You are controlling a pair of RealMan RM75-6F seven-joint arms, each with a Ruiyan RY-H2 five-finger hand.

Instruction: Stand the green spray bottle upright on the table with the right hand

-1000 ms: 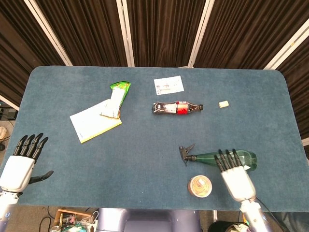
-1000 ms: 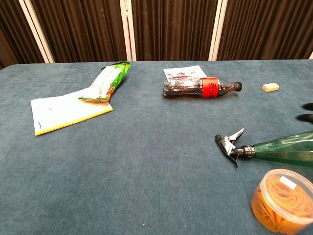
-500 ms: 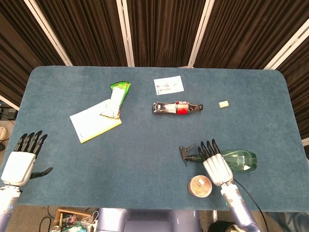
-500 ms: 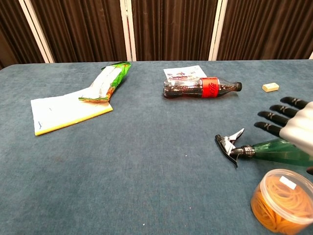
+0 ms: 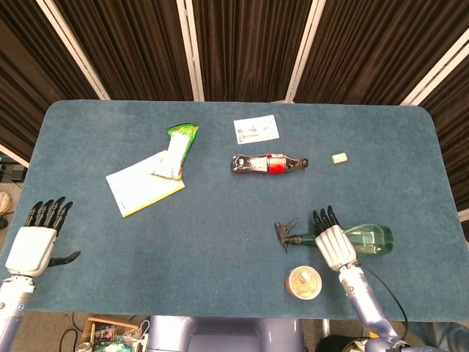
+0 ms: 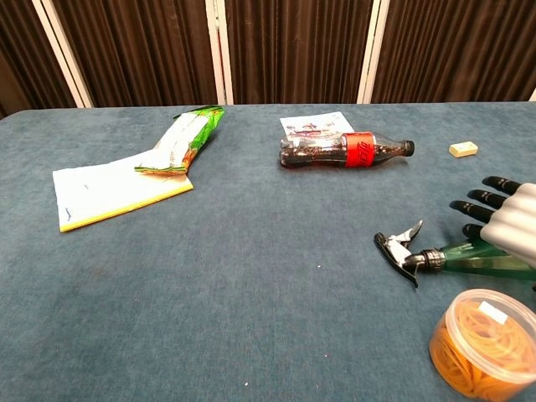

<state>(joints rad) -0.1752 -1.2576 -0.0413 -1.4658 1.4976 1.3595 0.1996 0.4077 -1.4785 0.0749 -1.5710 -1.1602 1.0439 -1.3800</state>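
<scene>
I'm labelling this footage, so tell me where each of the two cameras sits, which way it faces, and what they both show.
Head view: high above the near edge, looking steeply down on the whole table; the left hand and the right hand, which lies over the green spray bottle, show.
Chest view: low at the near edge, facing across toward the curtains; only the right hand shows, at the right edge.
Shared: the green spray bottle, the cola bottle, the rubber band tub.

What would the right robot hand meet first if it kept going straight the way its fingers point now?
Nothing close: the right robot hand lies over the green spray bottle, fingers pointing at bare table. The way looks free to the far edge, though depth is unclear.
</scene>
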